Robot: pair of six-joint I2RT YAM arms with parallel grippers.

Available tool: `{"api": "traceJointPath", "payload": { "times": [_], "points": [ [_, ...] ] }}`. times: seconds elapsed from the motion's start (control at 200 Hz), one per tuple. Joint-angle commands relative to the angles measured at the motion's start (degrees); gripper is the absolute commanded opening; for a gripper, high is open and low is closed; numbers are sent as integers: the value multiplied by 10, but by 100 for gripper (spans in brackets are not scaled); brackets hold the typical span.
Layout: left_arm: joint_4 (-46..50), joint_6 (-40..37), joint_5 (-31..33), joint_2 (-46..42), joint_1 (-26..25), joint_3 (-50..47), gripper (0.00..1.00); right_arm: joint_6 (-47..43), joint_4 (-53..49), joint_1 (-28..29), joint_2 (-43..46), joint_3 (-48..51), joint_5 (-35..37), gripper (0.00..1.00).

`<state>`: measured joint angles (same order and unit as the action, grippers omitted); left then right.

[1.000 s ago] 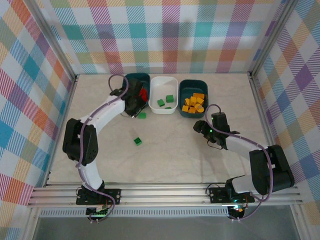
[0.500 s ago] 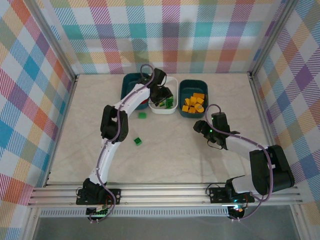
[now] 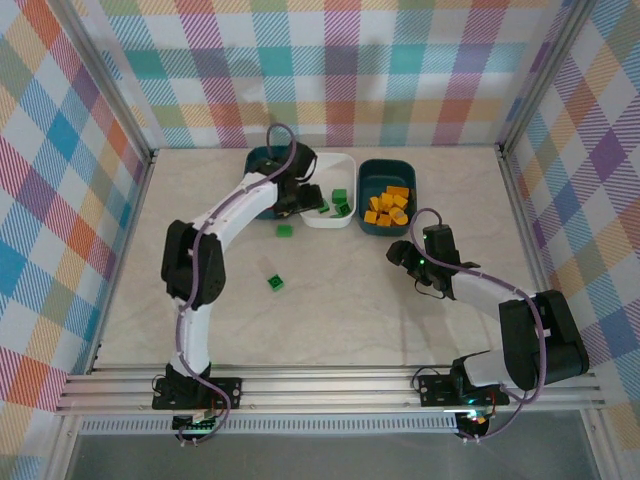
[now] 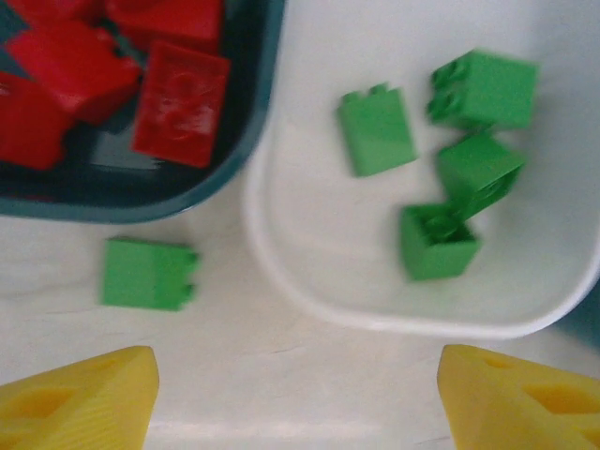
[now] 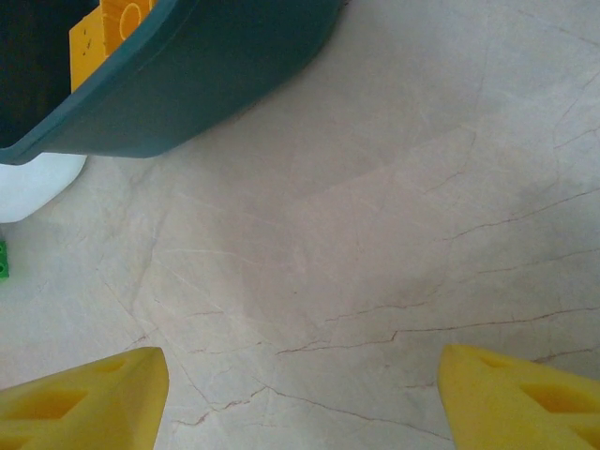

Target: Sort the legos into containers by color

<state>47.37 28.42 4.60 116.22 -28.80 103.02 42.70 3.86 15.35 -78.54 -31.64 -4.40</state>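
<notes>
**Top external:** Three containers stand side by side along the far edge of the table (image 3: 450, 200). The left dark teal tub (image 3: 262, 160) sits towards the far-left corner and the white tub (image 3: 328, 222) is in the middle. The right dark teal tub (image 3: 364, 190) holds a heap of orange bricks (image 3: 388, 205). The left gripper (image 3: 300, 203) hangs over the seam between the left teal tub and the white tub. Green bricks (image 3: 340, 197) lie inside the white tub. Two more green legos are on the bare table, one (image 3: 284, 231) just in front of the tubs and one (image 3: 275, 283) nearer the middle. The right gripper (image 3: 398, 256) is low over the table in front of the orange tub.

**Left wrist:** The left gripper (image 4: 300, 403) has its yellow fingertips (image 4: 84, 398) spread wide with nothing between them. Red bricks (image 4: 178, 103) fill the teal tub (image 4: 187, 204) at upper left. Four green bricks (image 4: 375, 129) lie in the white tub (image 4: 309, 314), and a fifth (image 4: 147, 274) lies on the table close to both rims.

**Right wrist:** The right gripper (image 5: 300, 403) has its jaws parted wide over bare marbled table (image 5: 375, 234), gripping nothing. The teal tub (image 5: 216, 84) with an orange brick (image 5: 108, 28) fills the upper left, beside a corner of the white tub (image 5: 37, 183).
</notes>
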Motion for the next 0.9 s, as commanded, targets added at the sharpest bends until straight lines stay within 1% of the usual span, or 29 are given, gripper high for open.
{"api": "traceJointPath", "payload": {
  "times": [0.0, 0.045, 0.115, 0.255, 0.375, 0.425, 0.53, 0.745, 0.815, 0.895],
  "points": [
    [-20, -123, 60, -15, -7, -85, 78, 2, 16, 3, -3, -12, -19, 76],
    [-22, -129, 82, -14, -7, -99, 77, 4, 20, 4, -8, -12, -23, 76],
    [-41, -142, 94, -7, -7, -118, 77, 7, 24, 4, -16, -13, -30, 76],
    [-98, -156, 70, 14, 6, -142, 77, 3, 19, 4, -19, -15, -26, 76],
    [-141, -169, 77, 30, 9, -149, 76, 3, 20, 4, -17, -15, -24, 76],
    [-145, -173, 75, 38, 11, -143, 75, 3, 20, 4, -19, -15, -25, 76],
    [-131, -166, 97, 59, 14, -121, 73, 3, 19, 4, -21, -16, -26, 76],
    [-127, -150, 119, 69, 18, -123, 65, 2, 18, 4, -18, -15, -24, 76],
    [-132, -151, 122, 66, 18, -129, 60, 3, 19, 4, -20, -15, -26, 76],
    [-136, -151, 120, 60, 18, -136, 51, 3, 22, 4, -21, -15, -26, 76]
  ]
}}
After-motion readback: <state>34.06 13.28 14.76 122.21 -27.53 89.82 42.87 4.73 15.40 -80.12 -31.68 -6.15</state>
